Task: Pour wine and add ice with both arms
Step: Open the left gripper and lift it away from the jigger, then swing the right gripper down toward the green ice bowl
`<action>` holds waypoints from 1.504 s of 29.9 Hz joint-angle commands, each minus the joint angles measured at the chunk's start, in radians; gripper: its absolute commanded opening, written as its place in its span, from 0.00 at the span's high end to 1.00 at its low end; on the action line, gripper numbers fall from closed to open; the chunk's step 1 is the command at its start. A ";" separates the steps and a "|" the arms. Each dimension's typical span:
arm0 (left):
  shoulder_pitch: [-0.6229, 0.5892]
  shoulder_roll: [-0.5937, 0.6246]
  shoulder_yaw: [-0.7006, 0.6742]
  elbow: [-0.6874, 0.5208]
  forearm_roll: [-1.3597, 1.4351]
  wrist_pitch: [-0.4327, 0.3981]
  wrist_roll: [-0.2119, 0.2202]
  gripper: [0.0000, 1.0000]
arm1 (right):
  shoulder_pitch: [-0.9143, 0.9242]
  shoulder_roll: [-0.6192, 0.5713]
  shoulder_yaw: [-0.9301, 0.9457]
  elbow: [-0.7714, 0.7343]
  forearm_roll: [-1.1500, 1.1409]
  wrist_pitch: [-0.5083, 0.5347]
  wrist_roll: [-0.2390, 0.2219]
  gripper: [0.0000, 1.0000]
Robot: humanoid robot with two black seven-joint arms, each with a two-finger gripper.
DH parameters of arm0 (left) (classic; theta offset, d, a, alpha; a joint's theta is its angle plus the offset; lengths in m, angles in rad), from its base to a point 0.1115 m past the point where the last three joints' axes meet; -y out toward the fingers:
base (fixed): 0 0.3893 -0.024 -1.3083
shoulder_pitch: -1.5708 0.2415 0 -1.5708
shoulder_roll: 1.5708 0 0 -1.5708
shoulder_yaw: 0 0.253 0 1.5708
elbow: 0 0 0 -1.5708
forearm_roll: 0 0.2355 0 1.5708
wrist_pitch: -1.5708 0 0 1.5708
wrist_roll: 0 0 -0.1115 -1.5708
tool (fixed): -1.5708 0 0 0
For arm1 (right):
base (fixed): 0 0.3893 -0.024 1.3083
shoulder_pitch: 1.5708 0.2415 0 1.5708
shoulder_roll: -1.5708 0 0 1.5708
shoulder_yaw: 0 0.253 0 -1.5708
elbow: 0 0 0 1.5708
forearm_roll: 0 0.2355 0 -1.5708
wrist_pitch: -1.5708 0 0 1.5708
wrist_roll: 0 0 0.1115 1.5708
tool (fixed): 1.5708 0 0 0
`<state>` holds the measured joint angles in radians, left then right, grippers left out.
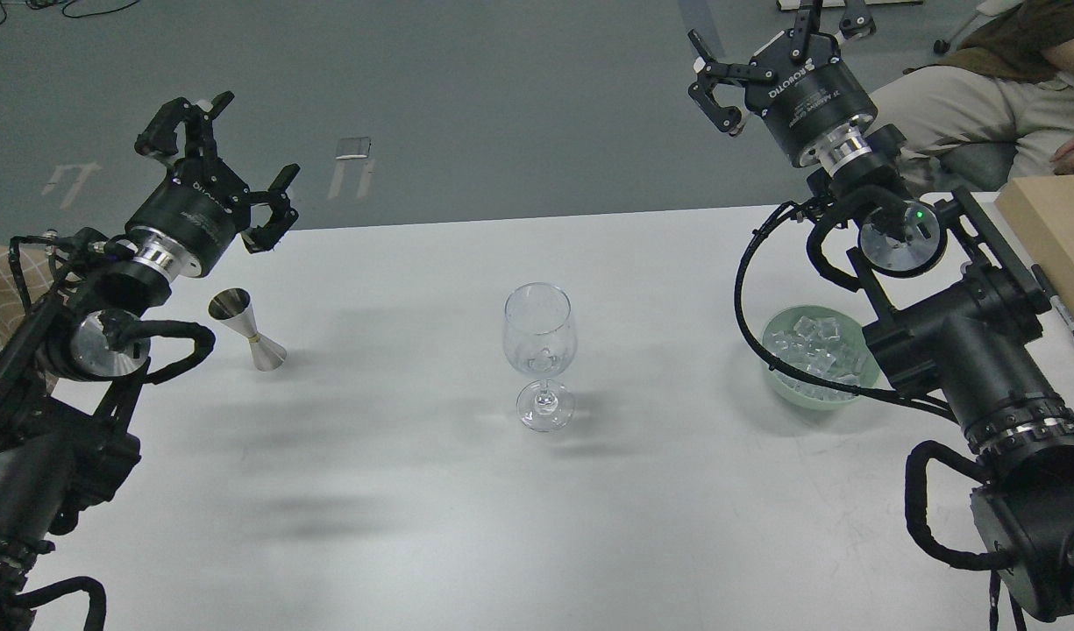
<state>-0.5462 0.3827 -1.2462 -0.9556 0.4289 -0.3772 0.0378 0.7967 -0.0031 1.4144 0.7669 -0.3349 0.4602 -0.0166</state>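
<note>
**White counter, two raised arms, glass at centre**

A plain white counter [396, 491] fills the lower view; beyond its far edge lies grey floor with pale tape marks. A seated person [984, 96] shows at the upper right, beside a tan box [1058, 237] at the counter's right edge.

The wine glass [539, 350] stands upright mid-counter with wide bare surface all around it. The steel jigger [247, 329] stands to its left, well apart. The pale green bowl [795, 386] on the right holds the ice [813, 346], partly hidden by the right arm.

The left tool [224, 166] hangs above the far counter edge, just beyond the jigger, fingers spread apart and holding nothing. The right tool [778, 39] is raised over the floor, fingers likewise apart and empty; "ROBOTIQ" reads on its body.

No wine can be made out.
</note>
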 commanded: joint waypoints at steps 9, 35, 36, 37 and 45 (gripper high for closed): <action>-0.003 -0.024 0.028 0.000 0.001 0.001 -0.001 0.02 | -0.007 0.002 -0.003 0.003 0.001 0.000 -0.002 0.00; -0.008 -0.024 0.025 0.000 -0.001 -0.002 -0.004 0.02 | -0.001 -0.008 -0.091 0.003 -0.001 -0.040 0.001 0.00; -0.008 -0.024 0.025 -0.002 -0.001 -0.002 -0.004 0.02 | -0.002 -0.014 -0.091 0.006 -0.001 -0.040 0.001 0.00; -0.008 -0.024 0.025 -0.002 -0.001 -0.002 -0.004 0.02 | -0.004 -0.020 -0.092 0.006 -0.001 -0.038 0.003 0.00; -0.008 -0.025 0.025 -0.003 0.001 -0.002 -0.004 0.02 | -0.002 -0.052 -0.133 0.009 -0.001 -0.037 0.011 0.00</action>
<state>-0.5537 0.3587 -1.2211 -0.9571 0.4279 -0.3789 0.0332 0.7938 -0.0440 1.2873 0.7760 -0.3360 0.4247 -0.0066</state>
